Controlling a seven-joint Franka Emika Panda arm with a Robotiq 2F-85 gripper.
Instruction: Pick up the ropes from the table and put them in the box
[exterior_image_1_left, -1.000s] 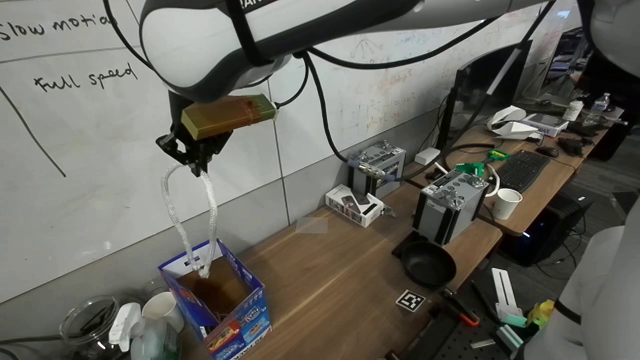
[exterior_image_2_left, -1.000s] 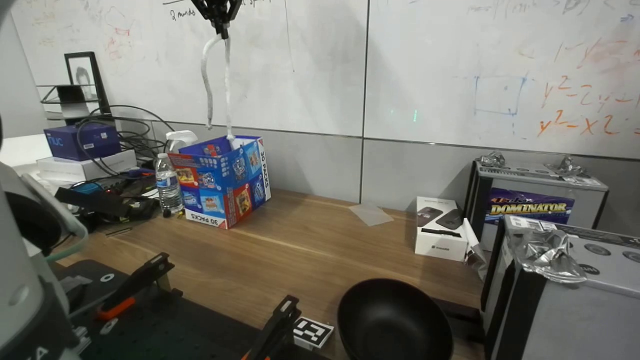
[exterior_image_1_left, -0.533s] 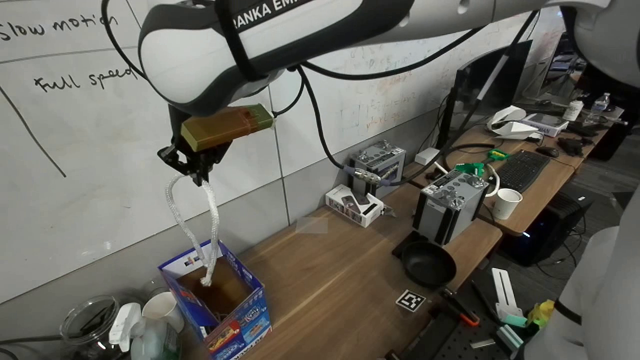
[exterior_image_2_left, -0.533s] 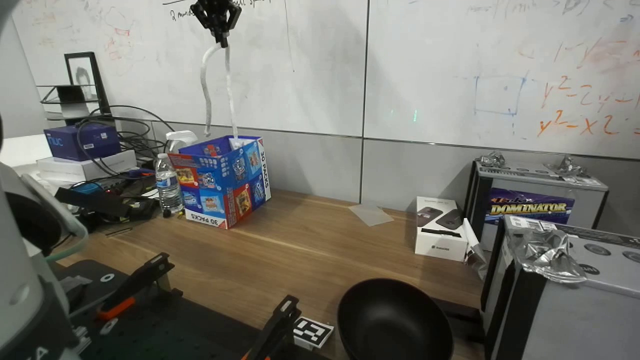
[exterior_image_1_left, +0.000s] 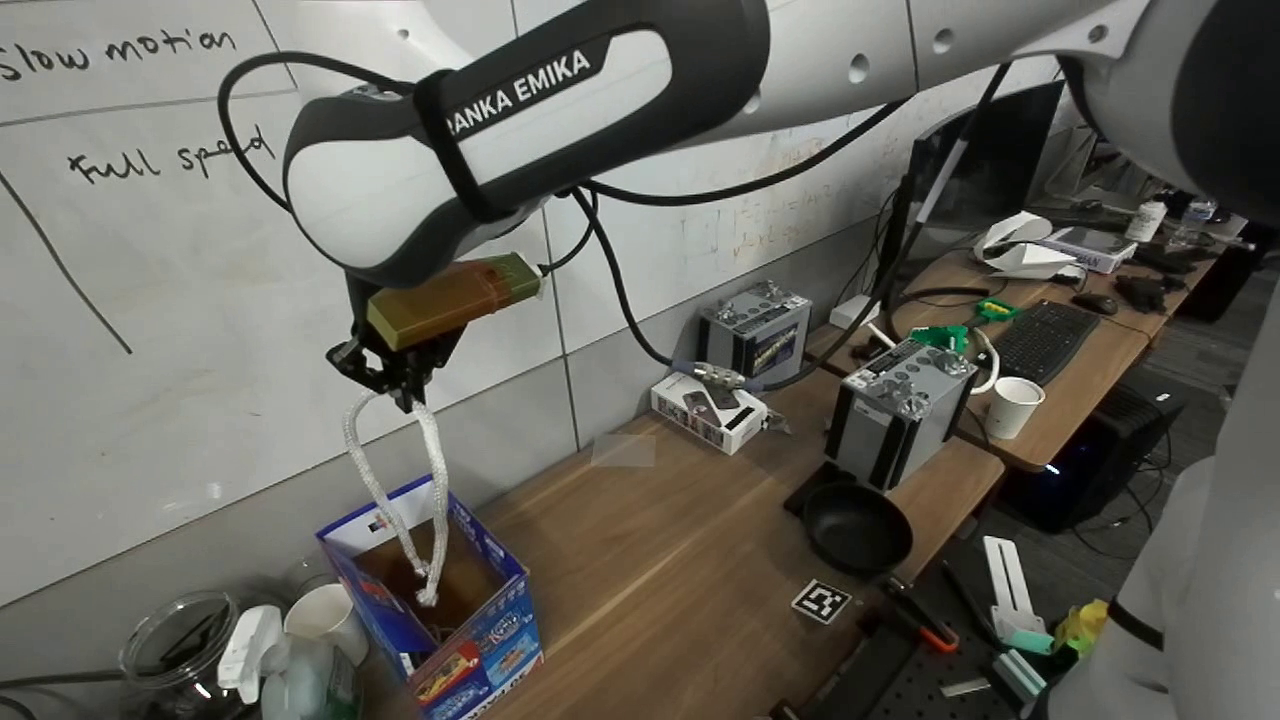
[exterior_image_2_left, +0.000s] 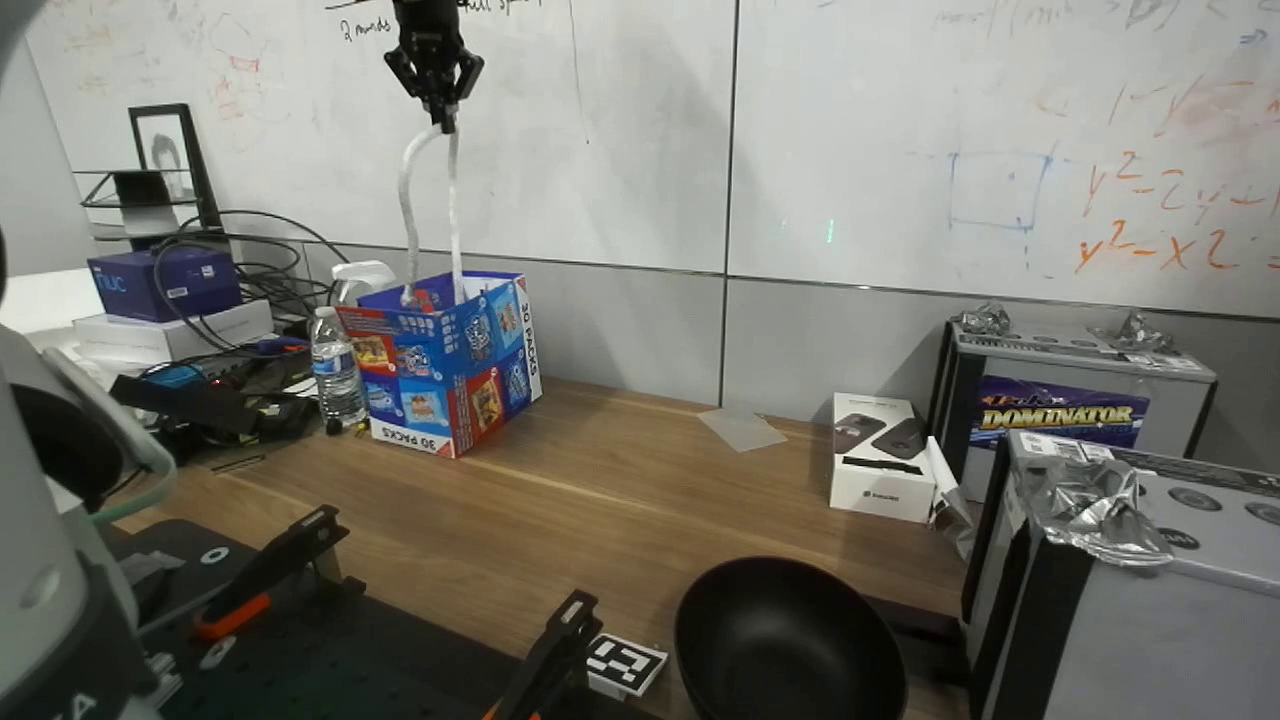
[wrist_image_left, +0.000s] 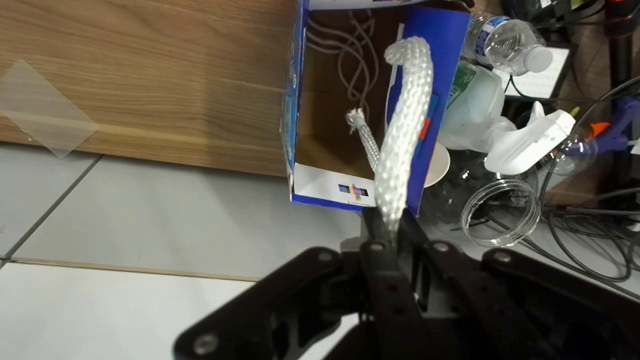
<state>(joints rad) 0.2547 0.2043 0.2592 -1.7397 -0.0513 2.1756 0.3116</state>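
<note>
One white rope (wrist_image_left: 407, 115) is clamped in the gripper (exterior_image_1_left: 410, 400) and hangs doubled, its two ends appearing within the mouth of the blue box (exterior_image_2_left: 420, 390), where other pale cords (wrist_image_left: 360, 52) lie. If it is released from this height, I think one strand may catch over the box's rim and slip outside, because it seems to hang close to that edge. Compared with half a second ago, the gripper is lower, and in both exterior views the ends hang lower too
</note>
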